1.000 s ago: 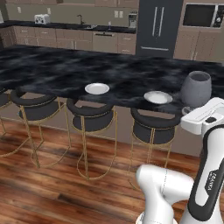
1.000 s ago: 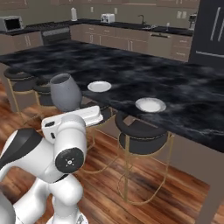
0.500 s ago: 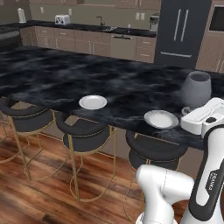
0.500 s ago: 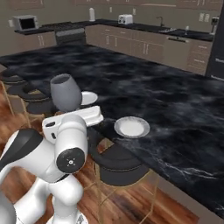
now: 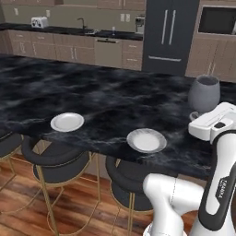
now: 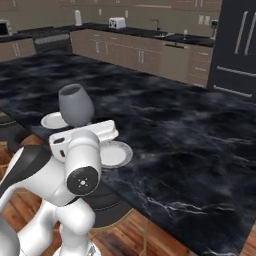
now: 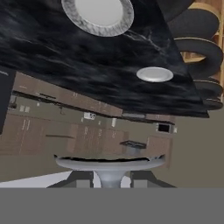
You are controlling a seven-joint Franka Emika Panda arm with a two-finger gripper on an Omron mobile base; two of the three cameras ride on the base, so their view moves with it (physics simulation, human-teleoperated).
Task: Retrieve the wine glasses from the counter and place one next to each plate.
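Observation:
A greyish wine glass stands upright above my white hand, over the near edge of the black marble island. From the other side the wine glass rises above my wrist. In the hand view my gripper is shut on the glass's thin stem, just under its round foot. Two white plates lie along the island's near edge: one plate left of my hand and another plate further left. Both plates also appear in the hand view. The back counter runs along the far wall.
Dark round stools with gold legs stand under the island's near edge. A dark fridge stands at the back wall. A toaster sits on the back counter.
The whole scene has shifted and grown larger: the base has driven closer to the island. The plates now sit nearer to my hand. The glass stays held upright.

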